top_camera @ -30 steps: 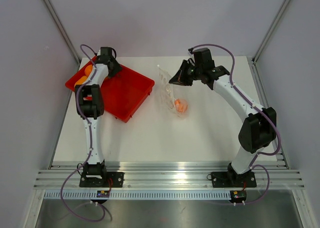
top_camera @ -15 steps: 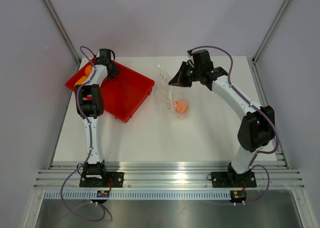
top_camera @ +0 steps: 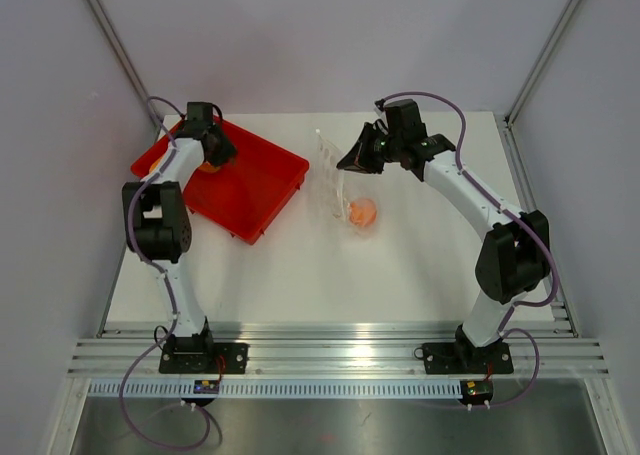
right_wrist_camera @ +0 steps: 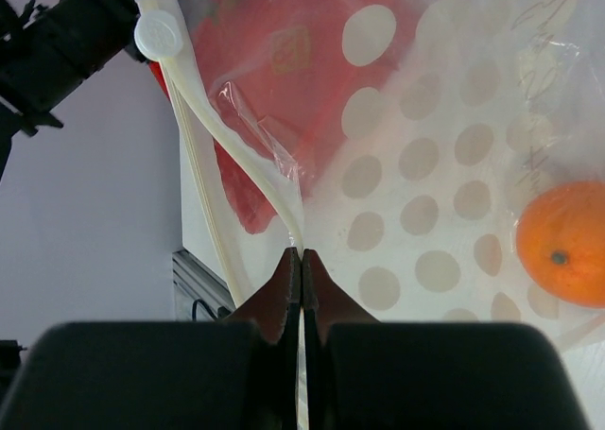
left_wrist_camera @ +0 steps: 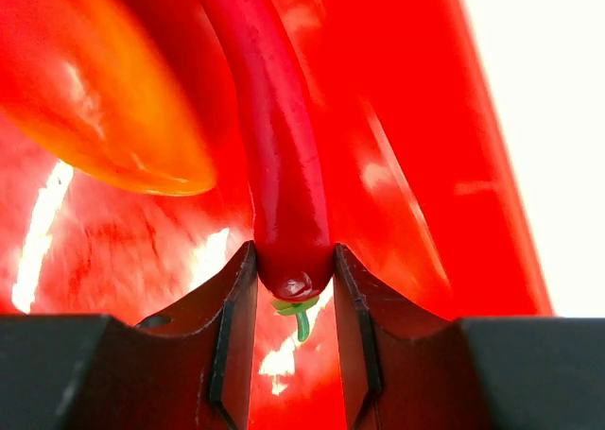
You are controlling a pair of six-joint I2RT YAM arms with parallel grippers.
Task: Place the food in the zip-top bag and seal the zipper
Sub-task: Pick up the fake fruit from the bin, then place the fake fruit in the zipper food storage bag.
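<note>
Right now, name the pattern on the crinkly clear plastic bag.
Round pale dots on the bag; right wrist view.

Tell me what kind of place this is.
Probably a robotics lab test cell, not a kitchen: a white table boxed in by plain grey panels, a left arm and right arm bolted to an aluminium rail, and toy food, like the red pepper pinched in the left claw.
</note>
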